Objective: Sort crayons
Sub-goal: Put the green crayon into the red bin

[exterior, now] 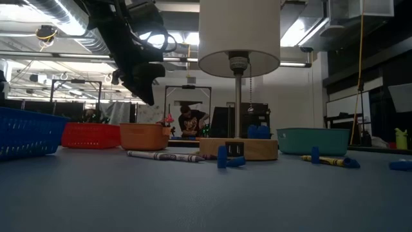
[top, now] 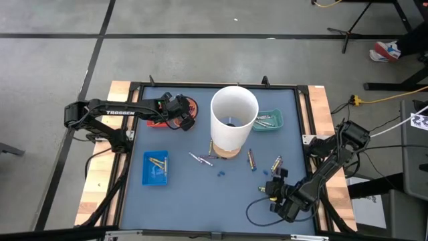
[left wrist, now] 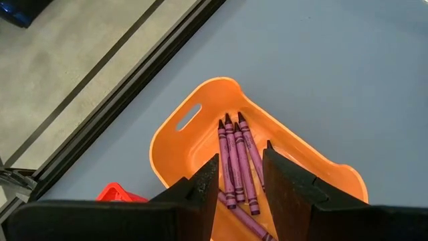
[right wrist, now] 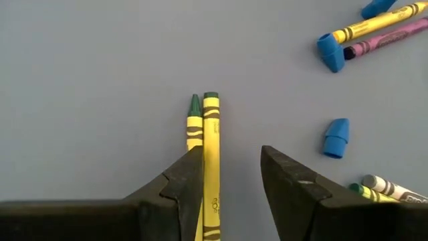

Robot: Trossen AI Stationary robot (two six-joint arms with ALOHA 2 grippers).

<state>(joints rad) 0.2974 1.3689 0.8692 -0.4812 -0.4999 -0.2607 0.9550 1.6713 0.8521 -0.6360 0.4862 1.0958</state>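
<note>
Purple crayons (left wrist: 235,161) are already lying in the orange tray (left wrist: 194,144), but several are still lying loose on the worktop (top: 180,191); left claw (left wrist: 239,175) is hanging released above the tray, right claw (right wrist: 231,175) released over two yellow crayons (right wrist: 206,154)

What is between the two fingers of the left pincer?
Purple crayons, lying side by side in the orange tray. The left pincer hangs open above them. The left wrist view shows this.

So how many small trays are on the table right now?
4: blue tray front-left, teal tray right of the white cylinder, orange tray and red tray under the left gripper.
</note>
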